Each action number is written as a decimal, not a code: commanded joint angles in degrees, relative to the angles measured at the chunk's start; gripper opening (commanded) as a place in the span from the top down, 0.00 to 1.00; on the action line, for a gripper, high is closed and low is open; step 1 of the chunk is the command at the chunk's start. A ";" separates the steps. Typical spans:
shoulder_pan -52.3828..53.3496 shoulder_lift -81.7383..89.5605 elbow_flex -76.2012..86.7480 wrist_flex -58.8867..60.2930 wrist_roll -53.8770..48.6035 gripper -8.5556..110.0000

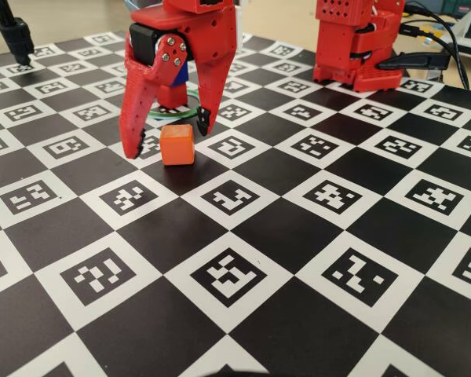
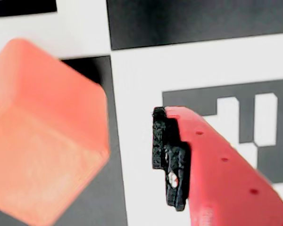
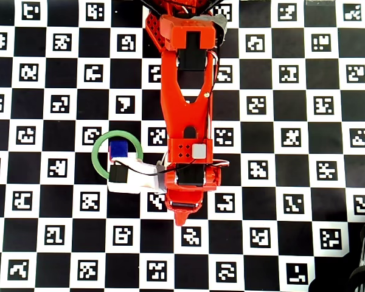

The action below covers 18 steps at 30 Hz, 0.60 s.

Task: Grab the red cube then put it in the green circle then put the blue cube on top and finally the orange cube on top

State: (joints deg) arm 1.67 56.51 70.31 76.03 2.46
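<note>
Orange cube [image 1: 177,144] (arm-hidden overhead) between gripper [image 1: 169,135] fingertips

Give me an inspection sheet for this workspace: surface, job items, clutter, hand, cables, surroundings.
Surface: checkered marker board, flat.
Job's things: blue cube sits inside the green ring, apparently on the red cube; orange cube stands on the board in front, apart.
Clutter: nothing seen.
Hand: hand open, low, one finger on each side of the orange cube.
Cables: wires at the wrist; black cables far right.
Surroundings: black stand far left.
</note>
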 commanded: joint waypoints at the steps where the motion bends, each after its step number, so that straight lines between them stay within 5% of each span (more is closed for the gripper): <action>1: -0.62 1.93 -0.53 -0.53 0.70 0.54; 18: -0.26 1.58 -0.35 -1.67 3.69 0.54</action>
State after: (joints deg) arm 1.67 55.90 70.31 74.71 5.45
